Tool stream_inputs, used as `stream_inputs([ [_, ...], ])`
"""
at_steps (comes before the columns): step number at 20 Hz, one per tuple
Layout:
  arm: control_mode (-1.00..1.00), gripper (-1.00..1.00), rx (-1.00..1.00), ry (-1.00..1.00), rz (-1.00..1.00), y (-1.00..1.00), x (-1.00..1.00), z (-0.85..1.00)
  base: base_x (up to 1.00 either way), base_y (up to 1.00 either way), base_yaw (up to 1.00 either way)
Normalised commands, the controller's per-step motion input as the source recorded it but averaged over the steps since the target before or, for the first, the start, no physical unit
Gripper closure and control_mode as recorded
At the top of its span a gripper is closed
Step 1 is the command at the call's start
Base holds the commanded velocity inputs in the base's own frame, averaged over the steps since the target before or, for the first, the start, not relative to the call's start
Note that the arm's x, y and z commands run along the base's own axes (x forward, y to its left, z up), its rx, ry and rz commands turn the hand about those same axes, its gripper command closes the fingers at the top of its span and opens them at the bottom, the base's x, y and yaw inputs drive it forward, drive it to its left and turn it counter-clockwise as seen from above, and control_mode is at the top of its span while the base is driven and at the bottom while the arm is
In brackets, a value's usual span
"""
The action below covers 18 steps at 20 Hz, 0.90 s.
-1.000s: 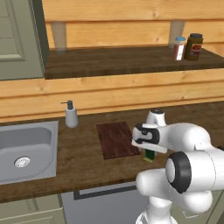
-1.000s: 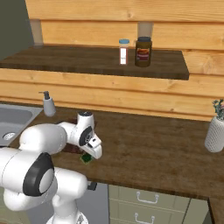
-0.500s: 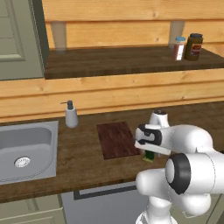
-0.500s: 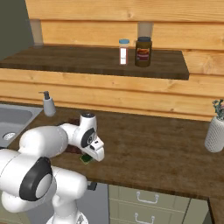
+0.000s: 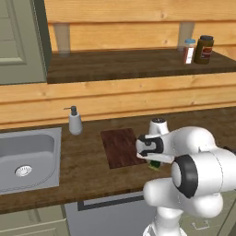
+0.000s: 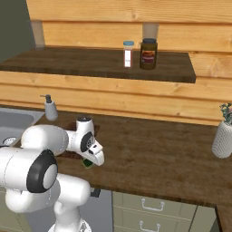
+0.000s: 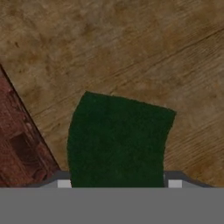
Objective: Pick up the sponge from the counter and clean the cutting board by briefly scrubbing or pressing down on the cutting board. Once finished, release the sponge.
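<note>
My gripper [image 7: 119, 183] sits low over the sponge [image 7: 117, 140], fingertips flanking its sides; whether they are clamped on it I cannot tell. The sponge lies on the counter [image 7: 131, 48], just beside the cutting board [image 5: 120, 146]. In the hand view the board's edge lies left of the sponge; the left base view gives most of the board's outline

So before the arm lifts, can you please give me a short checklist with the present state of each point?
1. Sponge sits between the gripper jaws: ok.
2. Jaws fully closed on the sponge: cannot tell.
3. Sponge lies on the counter, beside the cutting board, not on it: ok.
4. Cutting board surface free of other things: ok.
5. Soap dispenser stands away from the board: ok.
</note>
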Motion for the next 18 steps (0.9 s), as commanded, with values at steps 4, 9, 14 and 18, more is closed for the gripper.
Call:
stream_inputs([
  [4,-1.0,1.0,0.0,-0.01,0.0,0.0,-0.17,-0.04,0.0,0.0,0.0],
  [9,-1.0,1.0,0.0,-0.24,0.0,0.03,-0.12,0.49,0.0,0.0,0.0],
  [14,-1.0,1.0,0.0,-0.04,-0.01,0.22,0.45,0.18,0.0,0.0,0.0],
  [18,-1.0,1.0,-0.05,0.08,0.0,0.22,0.41,-0.21,0.0,0.0,0.0],
])
